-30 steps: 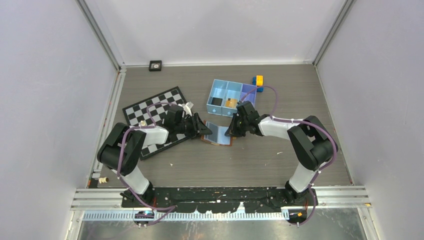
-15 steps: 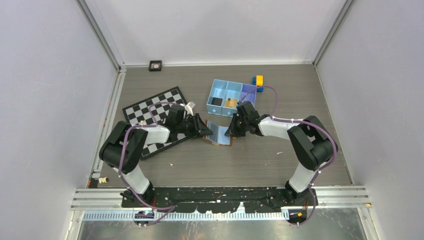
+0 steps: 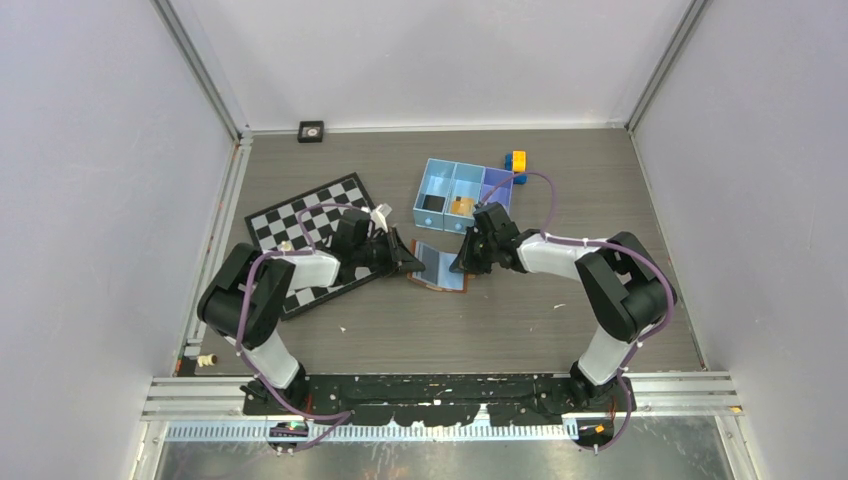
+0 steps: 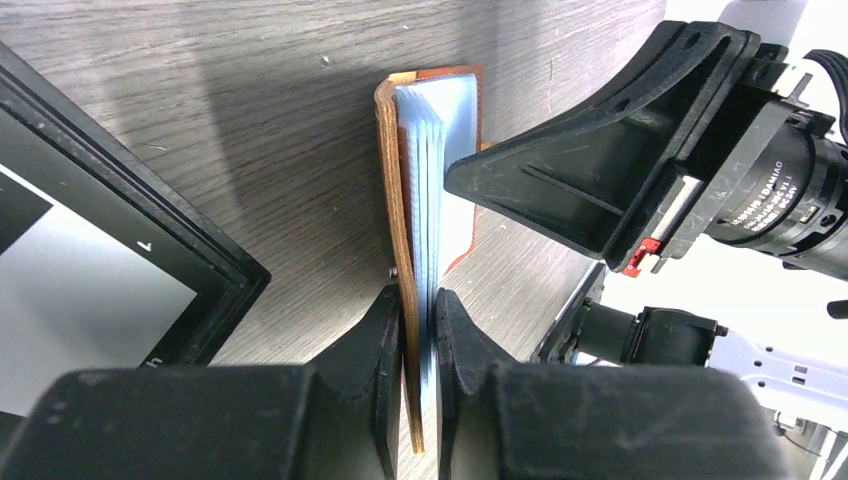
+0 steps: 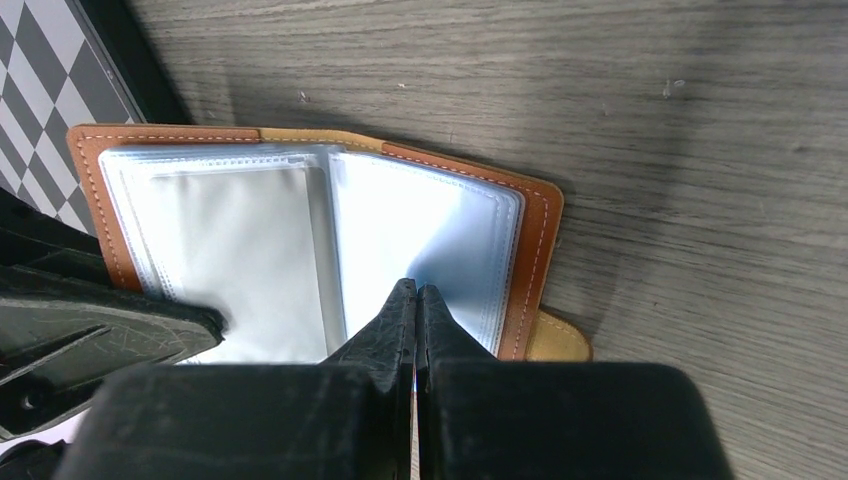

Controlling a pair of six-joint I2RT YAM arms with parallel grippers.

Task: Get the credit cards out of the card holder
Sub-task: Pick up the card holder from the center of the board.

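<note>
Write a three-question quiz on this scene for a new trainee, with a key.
1. True or false: the card holder lies closed on the table.
2. The left jaws clamp: A) the chessboard, B) the card holder's cover, C) the blue tray?
3. Fill in: the right jaws are ___, tips resting on a clear sleeve.
Key: 1 false, it lies open; 2 B; 3 shut.

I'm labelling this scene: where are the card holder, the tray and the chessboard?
card holder (image 5: 235,240): right wrist view, on its clear left sleeve.
tray (image 3: 438,178): top view, bare floor of its left compartment.
chessboard (image 3: 300,218): top view, on its checkered face.
</note>
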